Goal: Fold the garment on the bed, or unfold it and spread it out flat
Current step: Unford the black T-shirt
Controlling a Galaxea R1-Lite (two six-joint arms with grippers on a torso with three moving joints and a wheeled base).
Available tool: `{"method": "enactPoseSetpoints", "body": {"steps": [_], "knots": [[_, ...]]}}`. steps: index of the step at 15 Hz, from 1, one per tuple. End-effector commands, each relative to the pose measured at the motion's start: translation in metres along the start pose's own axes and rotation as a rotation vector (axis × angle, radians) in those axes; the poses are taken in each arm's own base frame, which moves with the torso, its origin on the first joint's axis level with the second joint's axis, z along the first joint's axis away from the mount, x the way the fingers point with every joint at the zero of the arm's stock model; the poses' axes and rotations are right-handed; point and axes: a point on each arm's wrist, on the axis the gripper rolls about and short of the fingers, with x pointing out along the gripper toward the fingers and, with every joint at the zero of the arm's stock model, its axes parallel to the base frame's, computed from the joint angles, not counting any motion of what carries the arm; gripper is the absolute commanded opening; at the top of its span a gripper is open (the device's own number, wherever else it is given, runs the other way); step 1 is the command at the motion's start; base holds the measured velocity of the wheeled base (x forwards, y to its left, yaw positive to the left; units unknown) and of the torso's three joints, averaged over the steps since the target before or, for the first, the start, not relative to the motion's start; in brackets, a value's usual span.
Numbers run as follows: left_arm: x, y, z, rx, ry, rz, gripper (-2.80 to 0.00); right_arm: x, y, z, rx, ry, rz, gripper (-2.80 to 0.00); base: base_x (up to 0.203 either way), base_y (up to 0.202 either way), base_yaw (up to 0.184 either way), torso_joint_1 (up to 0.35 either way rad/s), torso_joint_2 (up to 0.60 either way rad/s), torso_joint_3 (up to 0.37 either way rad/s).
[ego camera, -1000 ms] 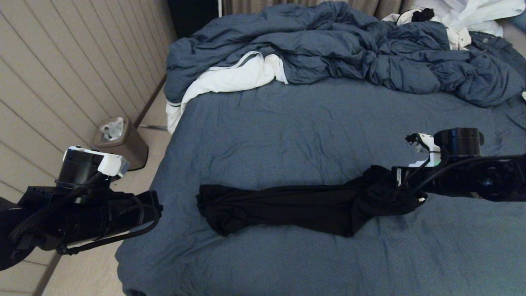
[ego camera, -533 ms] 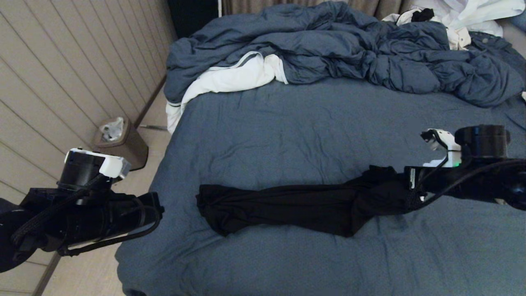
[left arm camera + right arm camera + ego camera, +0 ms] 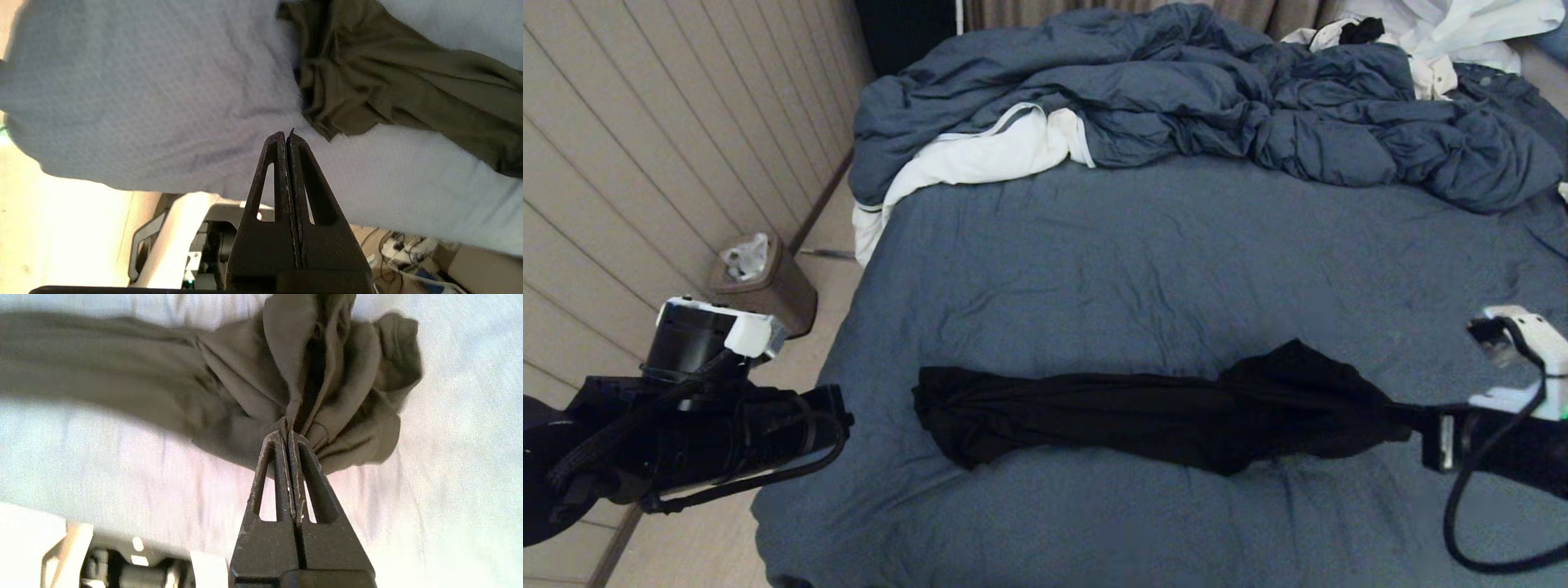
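Because the garment is thin jersey, it should handle as light, limp and prone to bunching; it offers no stiffness, so any pull travels through the cloth instead of lifting it whole. It lies on the bed as a long rolled band across the near part of the sheet, well apart from the duvet heaped at the far side.

The right gripper has its fingers pressed together on a gathered pinch of the garment at the band's right end; folds fan out from that pinch. The left gripper is closed on nothing and hangs just off the garment's left end, just inside the bed's left edge.

Recommended hold: a hem or shoulder corner, not a bunched mass, since a bunched grip is likely to keep the cloth twisted.

Open sheet lies between the garment and the duvet, giving room to spread it. The bed's near edge runs close below the garment, so cloth drawn that way could slide off.
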Motion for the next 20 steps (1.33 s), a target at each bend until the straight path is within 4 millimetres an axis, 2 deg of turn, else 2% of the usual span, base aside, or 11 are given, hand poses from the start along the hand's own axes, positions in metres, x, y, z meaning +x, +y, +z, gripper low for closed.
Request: {"method": "enactPoseSetpoints", "body": {"steps": [1, 3, 6, 9, 12, 15, 16, 20], "knots": [[-0.001, -0.002, -0.002, 0.002, 0.003, -0.008, -2.8, -0.035, 0.007, -0.027, -0.016, -0.042, -0.028, -2.8, 0.0, 0.0, 0.0, 0.0, 0.0, 0.0], [-0.001, -0.003, -0.003, 0.005, 0.006, -0.01, -2.8, -0.041, 0.011, -0.045, -0.013, -0.015, -0.03, -2.8, 0.0, 0.0, 0.0, 0.0, 0.0, 0.0], [-0.001, -0.002, -0.004, 0.005, 0.009, -0.008, -2.8, -0.039, 0.012, -0.06, 0.002, 0.038, -0.022, -2.8, 0.0, 0.0, 0.0, 0.0, 0.0, 0.0], [-0.001, -0.003, -0.005, 0.008, 0.012, -0.011, -2.8, -0.038, 0.011, -0.051, -0.001, 0.011, -0.026, -2.8, 0.0, 0.0, 0.0, 0.0, 0.0, 0.0], [-0.001, -0.003, -0.006, 0.009, 0.014, -0.011, -2.8, -0.043, 0.009, -0.023, -0.005, -0.085, -0.038, -2.8, 0.0, 0.0, 0.0, 0.0, 0.0, 0.0], [0.0, -0.003, -0.006, 0.009, 0.015, -0.01, -2.8, -0.039, 0.01, -0.04, 0.007, -0.018, -0.027, -2.8, 0.0, 0.0, 0.0, 0.0, 0.0, 0.0], [0.0, -0.003, -0.006, 0.009, 0.014, -0.011, -2.8, -0.039, 0.01, -0.044, 0.008, -0.01, -0.03, 0.0, 0.0, 0.0, 0.0, 0.0, 0.0, 0.0], [0.001, -0.002, -0.007, 0.009, 0.016, -0.009, -2.8, -0.042, 0.013, -0.052, -0.047, 0.002, -0.017, 0.0, 0.0, 0.0, 0.0, 0.0, 0.0, 0.0]]}}
